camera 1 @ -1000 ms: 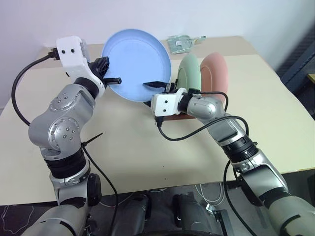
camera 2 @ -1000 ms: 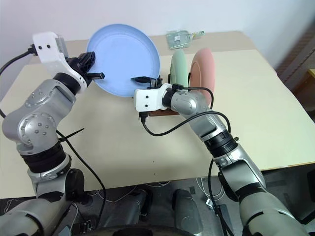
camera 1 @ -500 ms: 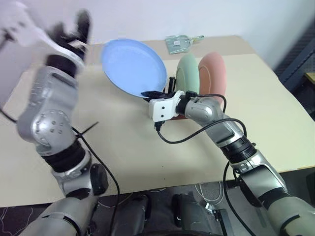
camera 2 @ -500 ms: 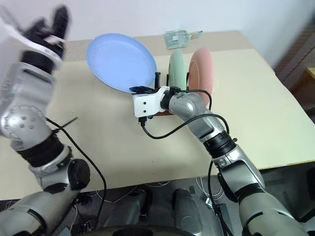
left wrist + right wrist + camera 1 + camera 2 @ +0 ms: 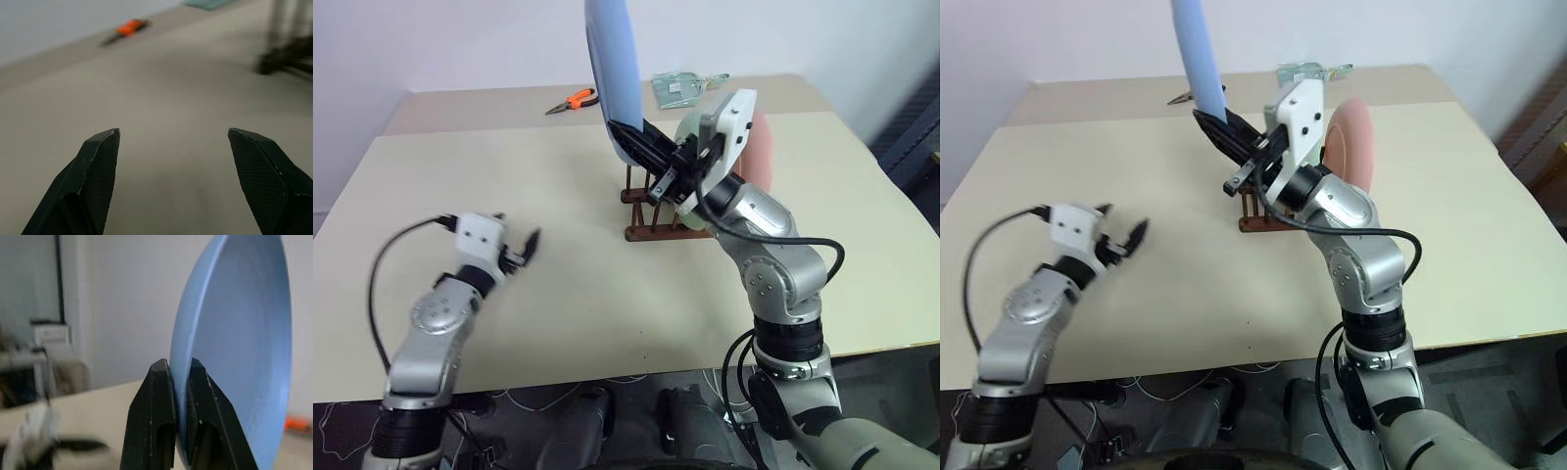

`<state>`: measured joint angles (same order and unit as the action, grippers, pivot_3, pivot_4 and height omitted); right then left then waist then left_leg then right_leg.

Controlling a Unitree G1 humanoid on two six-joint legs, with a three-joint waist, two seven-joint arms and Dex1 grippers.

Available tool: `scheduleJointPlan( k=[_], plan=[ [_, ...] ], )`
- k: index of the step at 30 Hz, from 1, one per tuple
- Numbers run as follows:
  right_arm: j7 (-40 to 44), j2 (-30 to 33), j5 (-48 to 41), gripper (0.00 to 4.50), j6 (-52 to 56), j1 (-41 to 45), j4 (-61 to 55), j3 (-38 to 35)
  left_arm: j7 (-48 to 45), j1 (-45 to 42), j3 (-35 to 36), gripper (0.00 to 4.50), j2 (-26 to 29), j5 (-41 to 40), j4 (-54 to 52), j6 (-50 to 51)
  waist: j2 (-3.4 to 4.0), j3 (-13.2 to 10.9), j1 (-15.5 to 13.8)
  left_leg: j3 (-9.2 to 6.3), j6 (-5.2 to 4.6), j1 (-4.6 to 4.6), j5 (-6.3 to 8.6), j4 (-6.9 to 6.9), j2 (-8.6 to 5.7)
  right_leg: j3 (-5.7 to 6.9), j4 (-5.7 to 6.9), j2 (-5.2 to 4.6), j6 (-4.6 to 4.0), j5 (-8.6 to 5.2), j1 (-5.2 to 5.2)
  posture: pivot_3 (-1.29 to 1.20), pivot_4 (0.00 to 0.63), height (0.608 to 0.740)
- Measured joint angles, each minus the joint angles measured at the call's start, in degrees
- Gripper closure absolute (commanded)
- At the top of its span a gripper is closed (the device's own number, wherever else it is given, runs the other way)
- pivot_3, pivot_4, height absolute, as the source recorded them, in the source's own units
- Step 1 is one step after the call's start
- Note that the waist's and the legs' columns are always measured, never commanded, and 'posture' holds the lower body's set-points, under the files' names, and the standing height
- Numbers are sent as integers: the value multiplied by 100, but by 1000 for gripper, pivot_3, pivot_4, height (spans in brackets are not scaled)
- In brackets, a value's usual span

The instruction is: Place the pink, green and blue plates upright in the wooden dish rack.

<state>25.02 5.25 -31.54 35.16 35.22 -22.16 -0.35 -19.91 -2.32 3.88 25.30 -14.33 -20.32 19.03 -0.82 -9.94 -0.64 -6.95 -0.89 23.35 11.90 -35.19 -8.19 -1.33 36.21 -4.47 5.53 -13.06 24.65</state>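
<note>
The blue plate (image 5: 612, 69) stands on edge in the air above the wooden dish rack (image 5: 644, 209). My right gripper (image 5: 177, 365) is shut on its lower rim. The green plate (image 5: 686, 127) and the pink plate (image 5: 761, 157) stand upright in the rack, partly hidden behind my right wrist. My left gripper (image 5: 519, 235) is open and holds nothing, low over the table at the left, well away from the rack. Between its fingers (image 5: 100, 161) in the left wrist view there is bare tabletop.
Orange pliers (image 5: 576, 98) lie at the back of the table (image 5: 607, 294). A clear packet (image 5: 683, 86) lies at the back beyond the rack. The table's front edge runs close below both arms.
My left gripper let go of the blue plate, opened and dropped low to the left. My right gripper shut on the plate's rim, rolled it upright and raised it over the rack.
</note>
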Motion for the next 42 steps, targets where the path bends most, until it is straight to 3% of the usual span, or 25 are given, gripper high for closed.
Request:
scheduleJointPlan(
  k=[6,18,22,27,36,42],
  plan=[
    [-713,-148,-330,4500,557,-220,-59,-123,-253,40,-417,893,-242,-1,-158,-58,10,-1,36,6,0,0,-1,4,3,-1,1,0,10,5,6,0,150,729],
    [-1020,-16,-295,4500,591,-487,-2,-58,-353,43,-418,893,-282,11,-234,-46,12,-1,33,7,-1,1,-1,4,3,2,0,0,11,5,5,0,150,729],
    [-1091,25,-260,2954,663,-464,214,-56,-362,43,-425,840,-284,22,-239,-44,12,-1,34,7,-1,1,-1,3,3,2,-1,0,11,5,4,0,150,729],
    [-1104,171,69,465,548,-260,461,38,-362,41,-460,840,-299,51,-241,-44,12,-2,34,7,-1,2,-1,4,3,2,-2,0,11,5,5,0,150,729],
    [-602,996,1291,465,-415,128,589,677,-364,41,-495,840,-312,111,-241,-43,13,-2,31,8,-1,2,-1,3,3,5,-4,-1,11,5,3,0,150,729],
    [-321,1467,1859,465,-1132,440,634,626,-360,27,-519,840,-352,122,-239,-44,12,-2,11,8,-1,3,-1,1,3,6,-6,-2,12,5,2,0,150,729]
  ],
)
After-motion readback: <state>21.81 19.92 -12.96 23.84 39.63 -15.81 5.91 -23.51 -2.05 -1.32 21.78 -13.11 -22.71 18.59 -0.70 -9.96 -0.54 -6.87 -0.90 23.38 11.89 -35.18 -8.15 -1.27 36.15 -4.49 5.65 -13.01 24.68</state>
